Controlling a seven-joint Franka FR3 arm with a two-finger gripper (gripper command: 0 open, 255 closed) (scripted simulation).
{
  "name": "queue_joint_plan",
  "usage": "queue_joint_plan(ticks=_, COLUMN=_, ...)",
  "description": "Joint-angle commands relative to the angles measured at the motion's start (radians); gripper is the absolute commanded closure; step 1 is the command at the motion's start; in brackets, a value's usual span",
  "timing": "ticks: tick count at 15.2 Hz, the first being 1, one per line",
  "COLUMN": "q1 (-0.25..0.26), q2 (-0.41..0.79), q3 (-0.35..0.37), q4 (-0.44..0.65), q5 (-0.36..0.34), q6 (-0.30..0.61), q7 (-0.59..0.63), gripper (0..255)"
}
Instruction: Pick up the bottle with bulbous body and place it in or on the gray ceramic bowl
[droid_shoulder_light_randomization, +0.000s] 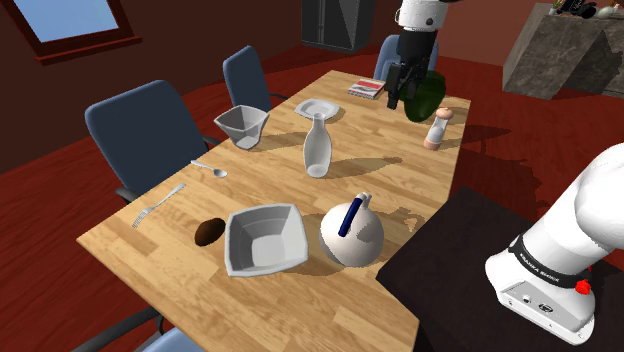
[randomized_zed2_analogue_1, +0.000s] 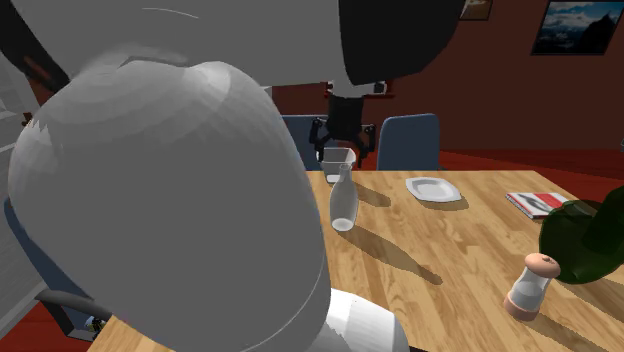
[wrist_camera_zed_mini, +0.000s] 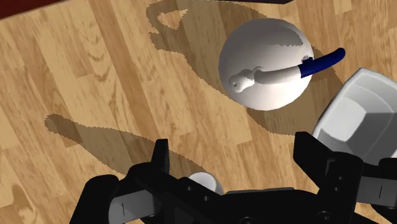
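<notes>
Green bottle: dark green with a round body (randomized_zed2_analogue_1: 580, 240), standing on the wooden table (droid_shoulder_light_randomization: 420, 170) at the end far from the stand, by the edge on the shoulder view's right.
Beside it: a pale pink shaker (randomized_zed2_analogue_1: 528, 287) just beside it on the stand's side; a red-and-white book (droid_shoulder_light_randomization: 366, 89) lies near.
Bowl: a grey-white square bowl (droid_shoulder_light_randomization: 262, 240) at the table's near end, well apart from the green bottle.
Bowl's neighbours: a round white jug with a blue handle (droid_shoulder_light_randomization: 351, 230) just beside it; a small brown lump (droid_shoulder_light_randomization: 208, 232) on its other side.
Gripper: the gripper (wrist_camera_zed_mini: 234, 147) hangs high over the table with its fingers spread apart, nothing between them and nothing touched; in the second exterior view it is well apart from the green bottle.
Under the gripper: the jug and a corner of the bowl.
Mid-table: a white slender-necked bottle (droid_shoulder_light_randomization: 318, 150), a grey square cup (droid_shoulder_light_randomization: 242, 126), a small white plate (droid_shoulder_light_randomization: 318, 108), a spoon (droid_shoulder_light_randomization: 212, 169) and a fork (droid_shoulder_light_randomization: 158, 205).
</notes>
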Motion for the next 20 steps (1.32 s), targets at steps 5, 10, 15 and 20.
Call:
queue_joint_plan(ticks=5, q1=-0.001, q2=0.241, q3=0.02, q4=0.155, q5=-0.02, q6=0.085, q7=0.046, gripper=0)
queue_joint_plan(ticks=10, q1=0.005, q2=0.442, q3=0.028, q4=0.324, q5=-0.045, q6=0.113, q7=0.089, gripper=0)
queue_joint_plan(ticks=15, q1=0.016, q2=0.647, q3=0.028, q4=0.533, q5=-0.073, q6=0.106, q7=0.127, gripper=0)
queue_joint_plan(ticks=20, q1=0.033, q2=0.869, q3=0.021, q4=0.798, q5=-0.096, q6=0.06, q7=0.157, gripper=0)
